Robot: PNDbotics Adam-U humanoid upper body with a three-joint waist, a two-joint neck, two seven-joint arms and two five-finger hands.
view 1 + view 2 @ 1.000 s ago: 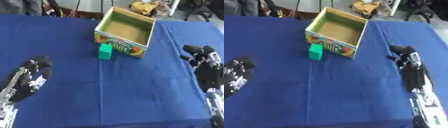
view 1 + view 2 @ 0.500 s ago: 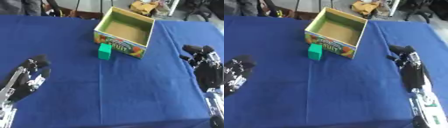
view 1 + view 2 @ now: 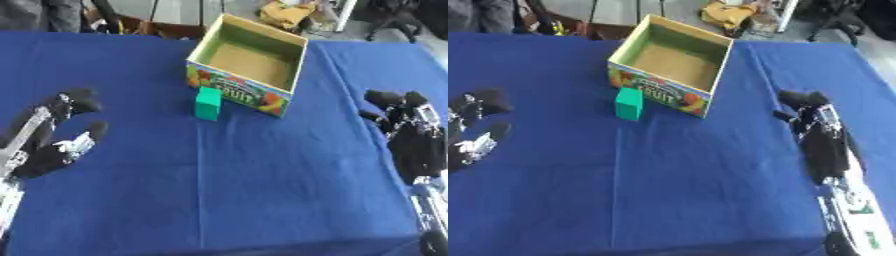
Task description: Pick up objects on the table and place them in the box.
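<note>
green block (image 3: 208, 103) upright against box (image 3: 296, 70) front, top centre, awaiting pickup | left hand (image 3: 48, 140) lower left, fingers apart, empty | right hand (image 3: 820, 137) right edge, fingers relaxed, empty

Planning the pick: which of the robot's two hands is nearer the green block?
The left hand, by a little: the green block stands at the box's near left corner, left of mid-table, while the right hand rests near the right edge.

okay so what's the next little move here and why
Probably reach the left hand toward the green block. The block stands on the cloth just in front of the box, which looks empty; both hands are open and hold nothing, and the left seems slightly closer than the right hand.
</note>
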